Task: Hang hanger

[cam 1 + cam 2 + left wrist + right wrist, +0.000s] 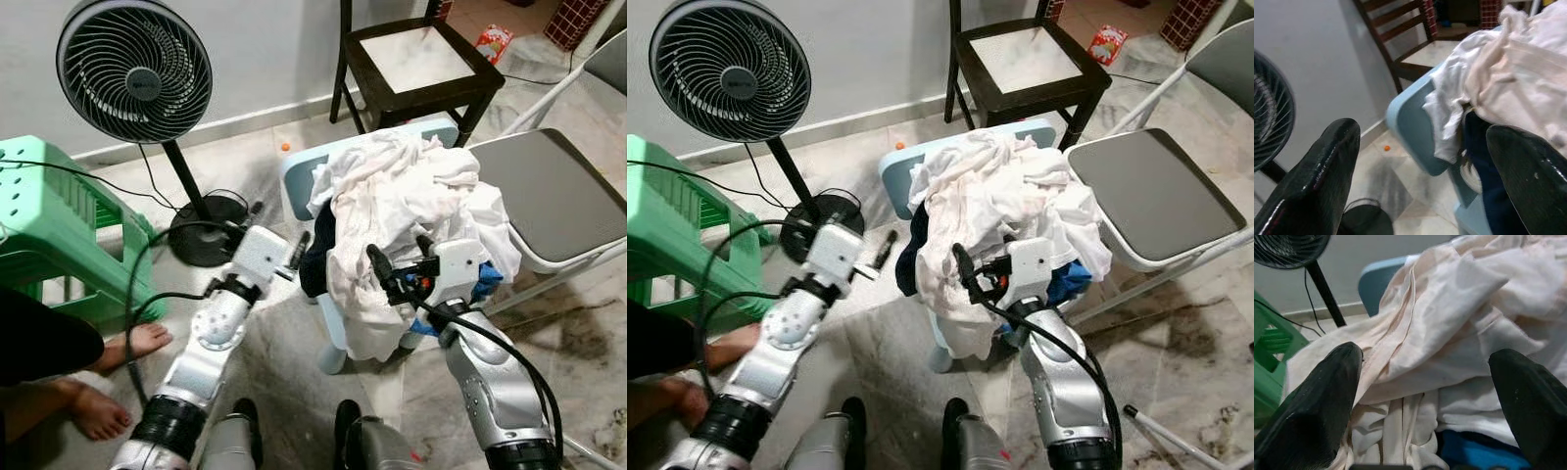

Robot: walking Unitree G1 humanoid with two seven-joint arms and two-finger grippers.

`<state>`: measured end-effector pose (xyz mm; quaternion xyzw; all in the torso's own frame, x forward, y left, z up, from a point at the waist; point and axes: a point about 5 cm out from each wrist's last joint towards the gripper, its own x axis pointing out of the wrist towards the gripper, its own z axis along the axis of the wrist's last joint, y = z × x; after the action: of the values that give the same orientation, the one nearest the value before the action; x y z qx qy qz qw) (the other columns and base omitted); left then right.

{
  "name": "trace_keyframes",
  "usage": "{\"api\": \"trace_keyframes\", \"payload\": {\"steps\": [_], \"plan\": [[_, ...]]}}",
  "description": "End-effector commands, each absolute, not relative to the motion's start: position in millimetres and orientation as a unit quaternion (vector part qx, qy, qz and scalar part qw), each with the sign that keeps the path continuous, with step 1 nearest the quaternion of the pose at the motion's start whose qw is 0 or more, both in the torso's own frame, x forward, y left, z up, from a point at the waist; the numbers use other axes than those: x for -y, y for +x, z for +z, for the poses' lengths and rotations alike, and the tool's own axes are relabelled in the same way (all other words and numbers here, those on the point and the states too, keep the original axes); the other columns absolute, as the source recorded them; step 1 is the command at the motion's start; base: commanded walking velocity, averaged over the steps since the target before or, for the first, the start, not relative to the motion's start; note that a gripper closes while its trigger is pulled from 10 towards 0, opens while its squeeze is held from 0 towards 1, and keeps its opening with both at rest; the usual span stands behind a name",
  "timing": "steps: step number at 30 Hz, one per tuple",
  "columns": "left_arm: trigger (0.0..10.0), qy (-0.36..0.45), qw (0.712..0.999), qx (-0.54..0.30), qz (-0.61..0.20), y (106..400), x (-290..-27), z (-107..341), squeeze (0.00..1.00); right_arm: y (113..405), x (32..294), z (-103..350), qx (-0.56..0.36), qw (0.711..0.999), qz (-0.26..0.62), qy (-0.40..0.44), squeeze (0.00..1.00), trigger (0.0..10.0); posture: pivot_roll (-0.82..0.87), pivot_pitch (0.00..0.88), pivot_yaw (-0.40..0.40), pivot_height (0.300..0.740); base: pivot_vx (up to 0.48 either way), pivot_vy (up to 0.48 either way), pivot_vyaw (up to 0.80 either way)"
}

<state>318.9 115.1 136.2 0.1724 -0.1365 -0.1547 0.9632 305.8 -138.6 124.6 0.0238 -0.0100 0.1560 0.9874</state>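
1. One standing fan (134, 70), black.
2. One green plastic stool (49, 230).
3. One dark wooden chair (416, 67).
4. One grey folding chair (549, 196).
5. One light blue chair (299, 181), carrying one heap of clothes (402, 211): mostly white, with some dark and blue cloth in it.
6. Two bare feet (132, 343) of one person.
7. One red packet (493, 42) on the floor.
8. Two grippers: left gripper (299, 250), right gripper (397, 264).

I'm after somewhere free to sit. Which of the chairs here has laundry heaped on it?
The light blue plastic chair in front of the robot, under the pile of white clothes. The dark wooden chair and grey folding chair have bare seats.
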Motion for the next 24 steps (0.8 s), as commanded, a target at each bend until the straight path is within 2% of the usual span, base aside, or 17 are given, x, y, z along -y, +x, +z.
{"api": "trace_keyframes", "payload": {"steps": [1, 10, 16, 24], "plan": [[10.0, 0.173, 0.965, 0.12, -0.154, 310, -120, 127, 0.0, 308, 141, 119, -0.006, 0.992, 0.126, 0.023, 0.0, 10.0, 0.19, 0.338, -0.023, 0.74, 0.0, 0.0, 0.0], [10.0, 0.171, 0.97, 0.106, -0.136, 296, -130, 120, 0.0, 327, 139, 116, -0.044, 0.996, 0.044, 0.06, 0.0, 10.0, 0.21, 0.341, -0.031, 0.74, 0.0, 0.0, 0.0], [10.0, 0.171, 0.97, 0.105, -0.133, 295, -131, 121, 0.0, 334, 144, 118, -0.05, 0.996, 0.024, 0.071, 0.0, 10.0, 0.22, 0.339, -0.033, 0.74, 0.0, 0.0, 0.0], [10.0, 0.169, 0.972, 0.102, -0.124, 294, -134, 123, 0.0, 348, 171, 150, 0.003, 0.998, 0.007, 0.069, 0.0, 10.0, 0.22, 0.33, -0.033, 0.74, 0.0, 0.0, 0.0]]}}
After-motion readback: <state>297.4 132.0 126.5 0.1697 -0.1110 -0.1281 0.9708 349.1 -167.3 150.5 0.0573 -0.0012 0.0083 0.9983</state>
